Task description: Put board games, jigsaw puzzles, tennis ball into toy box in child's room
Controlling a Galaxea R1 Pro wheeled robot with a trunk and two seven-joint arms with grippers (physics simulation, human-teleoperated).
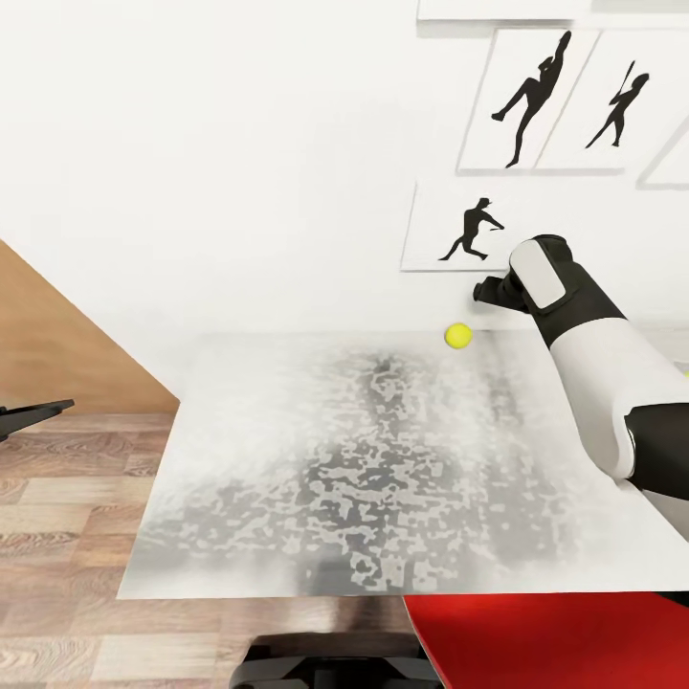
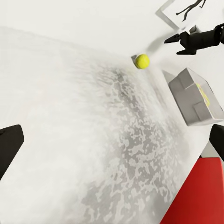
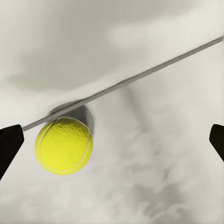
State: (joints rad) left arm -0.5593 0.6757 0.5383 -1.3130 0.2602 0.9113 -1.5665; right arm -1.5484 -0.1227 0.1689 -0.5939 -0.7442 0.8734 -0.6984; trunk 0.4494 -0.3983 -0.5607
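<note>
Now, your left gripper (image 2: 112, 140) has its jaws spread wide above the counter (image 1: 287, 459), grasping nothing. The tennis ball (image 1: 458, 335) rests at the counter's far edge by the wall, ahead of your right gripper (image 1: 481, 291) and near one fingertip; its jaws are released. The toy box (image 2: 193, 98) sits beside that arm.
</note>
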